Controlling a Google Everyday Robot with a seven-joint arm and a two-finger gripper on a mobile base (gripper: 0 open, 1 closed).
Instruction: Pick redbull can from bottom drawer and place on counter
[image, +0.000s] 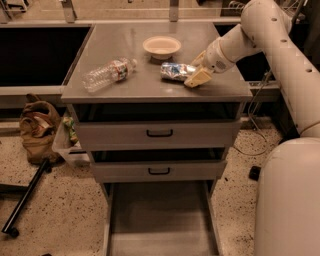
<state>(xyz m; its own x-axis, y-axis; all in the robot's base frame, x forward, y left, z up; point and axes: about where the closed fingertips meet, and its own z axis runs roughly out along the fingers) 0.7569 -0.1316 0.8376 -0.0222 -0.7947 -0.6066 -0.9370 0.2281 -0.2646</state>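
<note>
Lying on its side, the redbull can (176, 71) is on the bench (130, 87), toward the right edge and nearer the front than the back, so you can judge the lift out of the bottom drawer (159, 220) as done. That drawer stands pulled open below, with nothing showing on its grey floor. The hand (198, 76) sits at the can's right end, touching it or nearly so; you cannot tell whether it grips the can or has let go. A pale bowl (161, 46) sits just behind the can, and a clear bottle (107, 74) lies toward the left edge. What seems left for you is to draw the arm clear.
</note>
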